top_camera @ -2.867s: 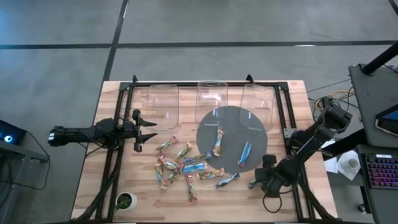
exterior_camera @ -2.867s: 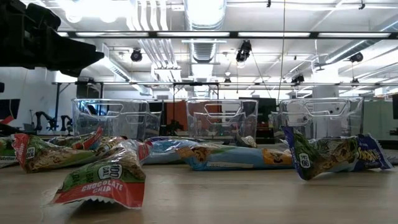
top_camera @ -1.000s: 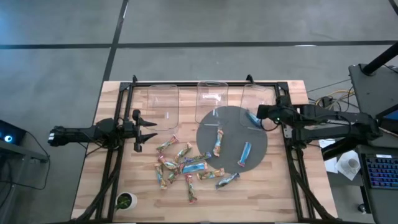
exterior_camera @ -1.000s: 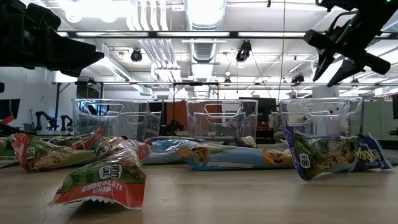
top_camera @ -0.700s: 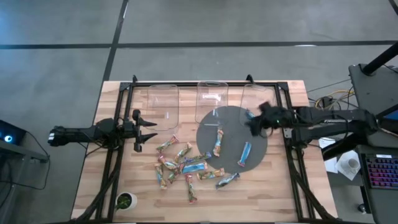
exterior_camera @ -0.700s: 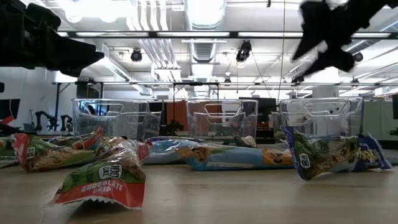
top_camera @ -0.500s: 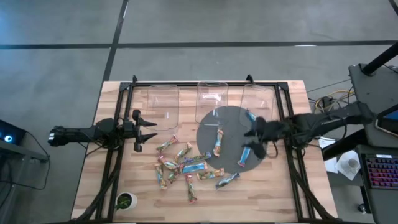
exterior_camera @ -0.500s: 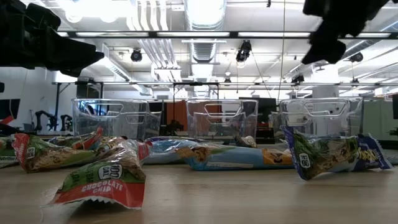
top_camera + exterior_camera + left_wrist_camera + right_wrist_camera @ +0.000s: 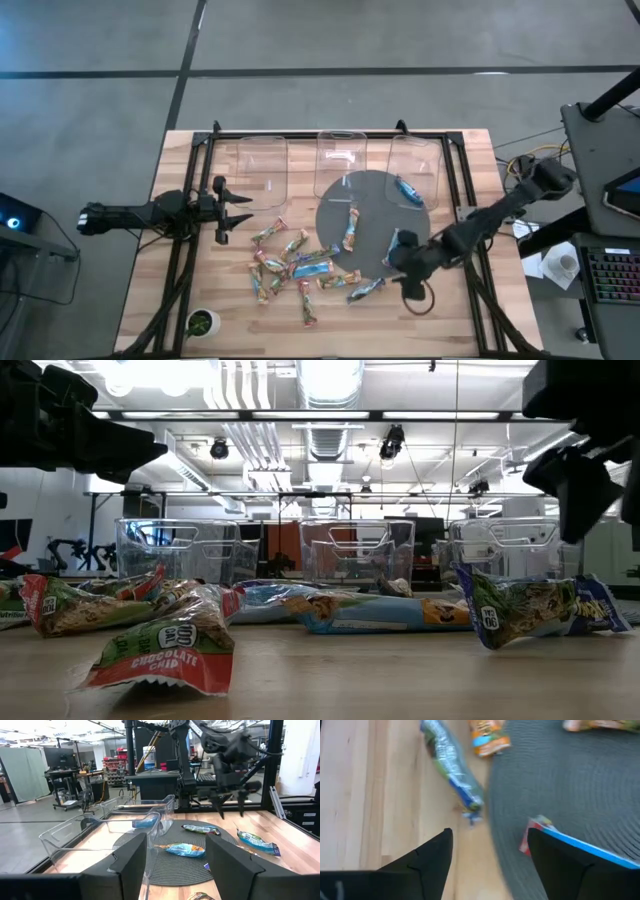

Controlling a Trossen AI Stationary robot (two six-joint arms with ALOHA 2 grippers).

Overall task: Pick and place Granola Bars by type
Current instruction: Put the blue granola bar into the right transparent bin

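Right gripper (image 9: 398, 262): hovering lower right of centre over the blue bar (image 9: 392, 247), fingers spread, apparently empty.
Left gripper (image 9: 232, 208): waiting mid-left, fingers parted.

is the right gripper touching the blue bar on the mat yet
Apart. The right wrist view shows the open right gripper above the blue bar, mat visible between fingers and wrapper.

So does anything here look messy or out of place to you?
Mostly the granola bars: they lie jumbled on the table's wood, some overlapping, instead of sorted. Only one blue bar sits in the right-hand bin; the other two bins look empty. Nothing seems damaged.
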